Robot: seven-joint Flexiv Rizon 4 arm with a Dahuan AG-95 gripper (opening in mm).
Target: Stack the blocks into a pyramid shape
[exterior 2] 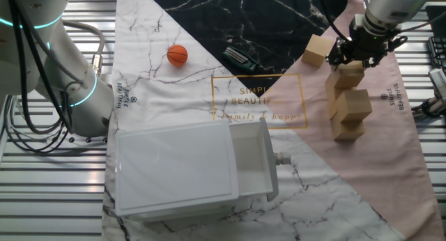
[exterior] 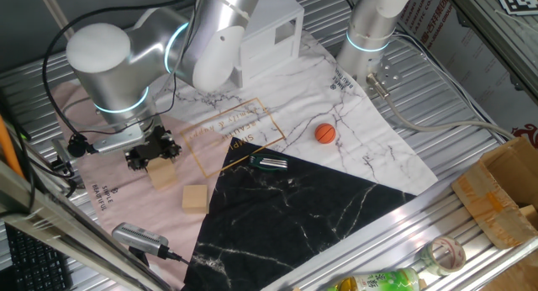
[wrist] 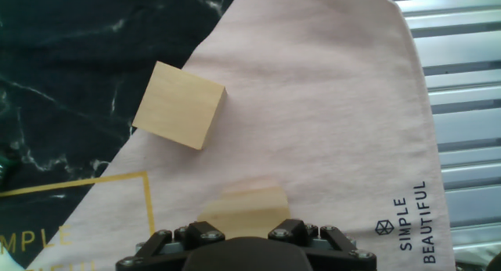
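Other fixed view, five blocks (exterior 2: 351,105) counted, fingers (exterior 2: 362,51) closed around one.

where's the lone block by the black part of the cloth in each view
One fixed view: the lone block lies lower left of centre, on the pink cloth at the black edge, right of the hand.
The other fixed view: the same block is upper right, left of the hand.
Hand view: it is upper left, straddling the pink and black.
Shared landmark: the gold square frame printed on the cloth.
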